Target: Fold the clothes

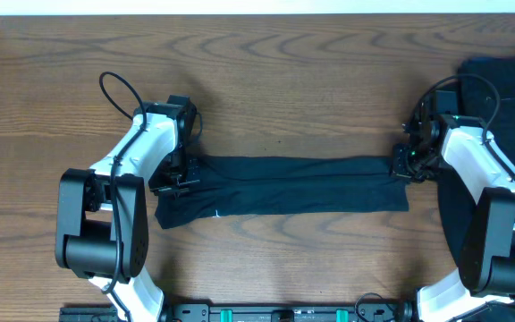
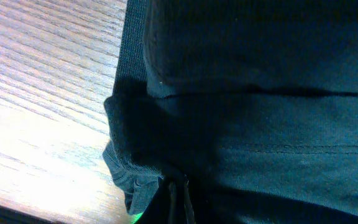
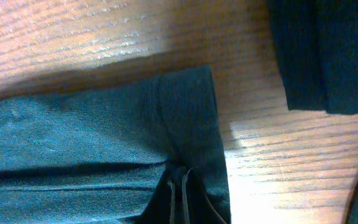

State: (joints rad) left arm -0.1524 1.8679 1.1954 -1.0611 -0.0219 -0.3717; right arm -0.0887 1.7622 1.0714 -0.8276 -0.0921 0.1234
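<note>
A dark navy, soft fabric garment (image 1: pixel 293 183) lies across the middle of the brown wood-grain counter (image 1: pixel 284 63) as a long, narrow band running left to right. It looks doubled lengthwise, with its far and near edges roughly straight. The white-and-black left arm (image 1: pixel 137 152) reaches to the band's left end and the white-and-black right arm (image 1: pixel 472 156) to its right end, one at each short side. That placing suits a fold. With both ends gripped, the band can be lifted taut and one end carried over to the other without the cloth sagging or twisting.

The left jaws are together, clamped on a bunched fold of the navy cloth at the left end. The left wrist view shows the fabric gathered into wrinkles just where the jaws bite. The right jaws are likewise together, pinching the right end close to its hemmed corner, with bare wood just to the right of it. Both grips sit low against the counter, so the garment appears not yet lifted.

A second heap of dark navy fabric (image 1: pixel 508 80) rests at the far right of the counter, apart from the band, seemingly waiting its turn. I judge that the lengthwise folding is done and the crosswise fold remains.
</note>
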